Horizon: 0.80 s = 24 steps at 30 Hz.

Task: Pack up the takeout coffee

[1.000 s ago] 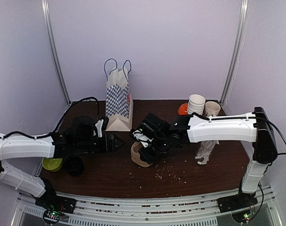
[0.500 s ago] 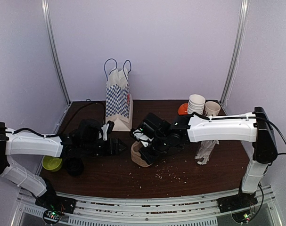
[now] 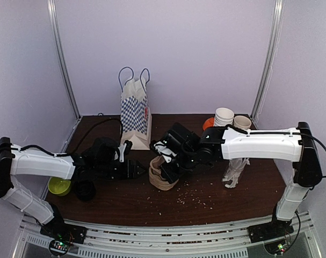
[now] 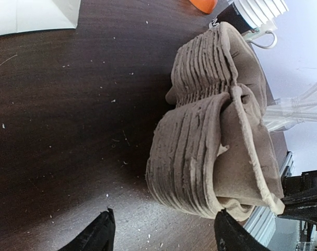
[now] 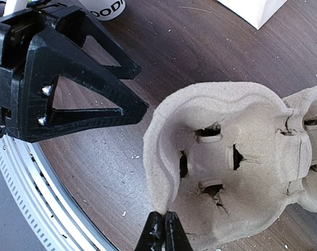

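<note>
The carrier tray (image 4: 210,151) is rough, matt moulded pulp, ribbed and fibrous. The bench (image 4: 69,130) looks dark wood with a low sheen. The left end effector (image 3: 139,170) is matt black plastic.

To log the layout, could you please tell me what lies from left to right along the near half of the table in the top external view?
Green bowl → cup with the dark top → left gripper → pulp carrier stack → glass of straws.
</note>
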### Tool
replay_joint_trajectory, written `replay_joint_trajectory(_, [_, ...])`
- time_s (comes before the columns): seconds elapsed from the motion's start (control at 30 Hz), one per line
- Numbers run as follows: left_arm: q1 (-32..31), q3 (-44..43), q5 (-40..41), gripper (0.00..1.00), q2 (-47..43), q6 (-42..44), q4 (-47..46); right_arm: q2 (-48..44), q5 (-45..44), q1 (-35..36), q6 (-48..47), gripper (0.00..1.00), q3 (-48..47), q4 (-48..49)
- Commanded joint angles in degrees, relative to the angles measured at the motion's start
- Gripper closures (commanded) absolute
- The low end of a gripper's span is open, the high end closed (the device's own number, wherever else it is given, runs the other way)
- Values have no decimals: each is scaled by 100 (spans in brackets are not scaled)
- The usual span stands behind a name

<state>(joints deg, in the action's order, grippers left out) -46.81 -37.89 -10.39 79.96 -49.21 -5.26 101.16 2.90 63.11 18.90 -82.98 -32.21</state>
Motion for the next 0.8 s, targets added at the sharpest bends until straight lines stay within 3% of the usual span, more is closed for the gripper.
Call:
replay_joint_trajectory(0.0, [40, -123, -77, 32, 59, 43, -336, -309, -106, -22, 105, 100, -104, -24])
replay_joint_trajectory(0.43, [33, -96, -89, 33, 120, 82, -366, -335, 17, -26, -35, 100, -296, -468])
replay_joint_trajectory(0.77, [-22, -178, -380, 31, -204, 6, -590, -413, -78, -27, 22, 100, -163, -249])
